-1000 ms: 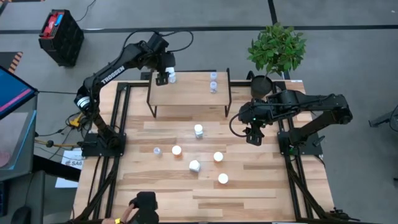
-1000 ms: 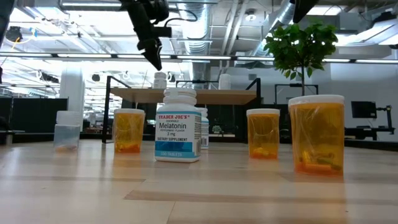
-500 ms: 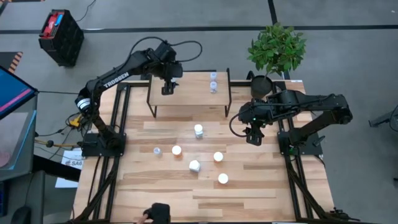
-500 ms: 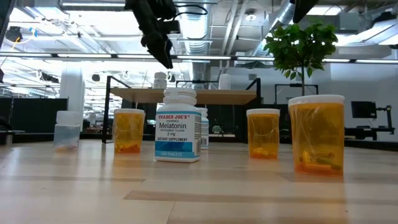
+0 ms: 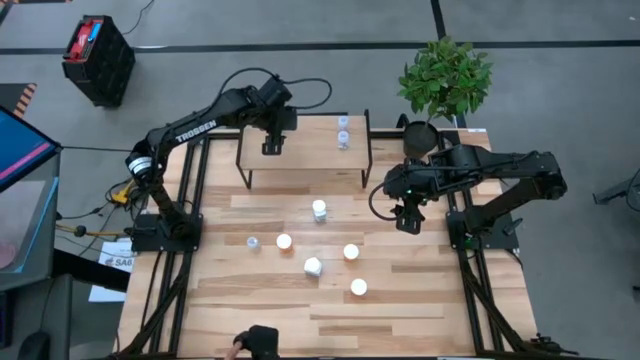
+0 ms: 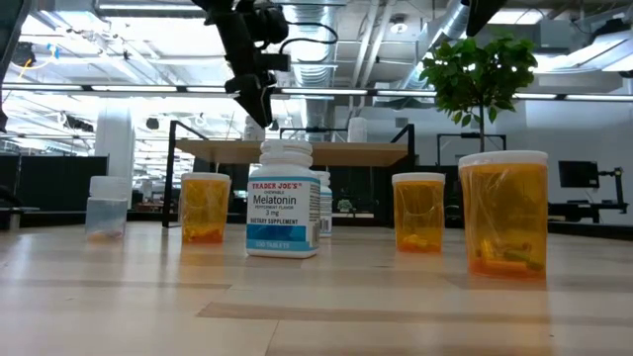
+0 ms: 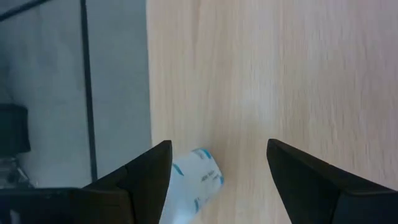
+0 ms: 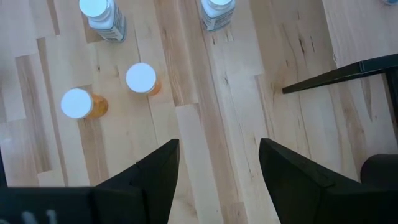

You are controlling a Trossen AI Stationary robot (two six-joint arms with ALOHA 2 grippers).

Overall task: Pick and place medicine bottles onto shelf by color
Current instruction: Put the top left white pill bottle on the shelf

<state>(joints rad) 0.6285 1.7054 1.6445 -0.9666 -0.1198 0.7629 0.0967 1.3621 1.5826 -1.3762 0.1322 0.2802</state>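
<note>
Six bottles stand on the table in the high view: a white one nearest the shelf, a second white one, three orange ones with white caps, and a small clear one. On the shelf two clear bottles sit near the right end. The left gripper hangs over the shelf's left part, fingers apart and holding nothing. Its wrist view shows a white bottle with blue print on the shelf board, just beside one finger; from above the arm hides this bottle. The right gripper waits above the table's right side, also spread and empty. The low view shows the label on the front white bottle. At the table's near edge a dark object is cut off and hard to make out.
</note>
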